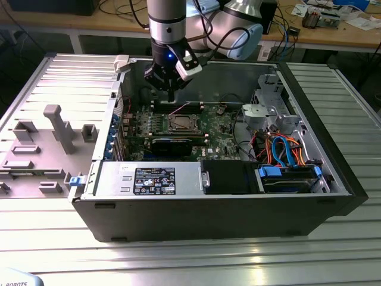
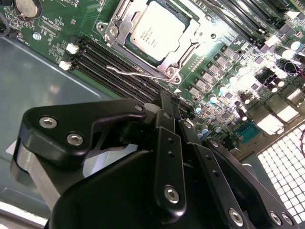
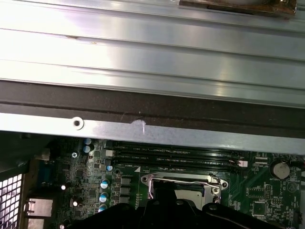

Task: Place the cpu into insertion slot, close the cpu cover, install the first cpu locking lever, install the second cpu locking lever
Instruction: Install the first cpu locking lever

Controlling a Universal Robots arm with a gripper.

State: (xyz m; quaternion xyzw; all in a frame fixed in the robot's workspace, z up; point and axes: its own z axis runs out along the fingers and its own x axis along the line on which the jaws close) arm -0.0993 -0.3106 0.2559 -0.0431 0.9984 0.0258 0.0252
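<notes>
The cpu (image 2: pixel 157 31) lies flat in the insertion slot (image 1: pixel 181 123) on the green board, silvery top up. Over it, the cpu cover (image 2: pixel 177 47) is down, its frame surrounding the chip. A thin wire locking lever (image 2: pixel 125 71) runs along the socket edge nearest my gripper; whether it is latched I cannot tell. My gripper (image 1: pixel 171 95) hangs inside the open case, above the board and just behind the socket, fingers (image 2: pixel 167 124) drawn together with nothing between them. In the first wrist view the socket (image 3: pixel 183 182) is partly hidden behind my gripper's black body.
Black memory slots (image 2: pixel 119 67) run beside the socket. A long black card (image 1: pixel 172 145), a power supply (image 1: pixel 149 179) and a drive cage with blue cables (image 1: pixel 286 155) fill the case. A grey fixture tray (image 1: pixel 41 143) lies at the exterior view's left.
</notes>
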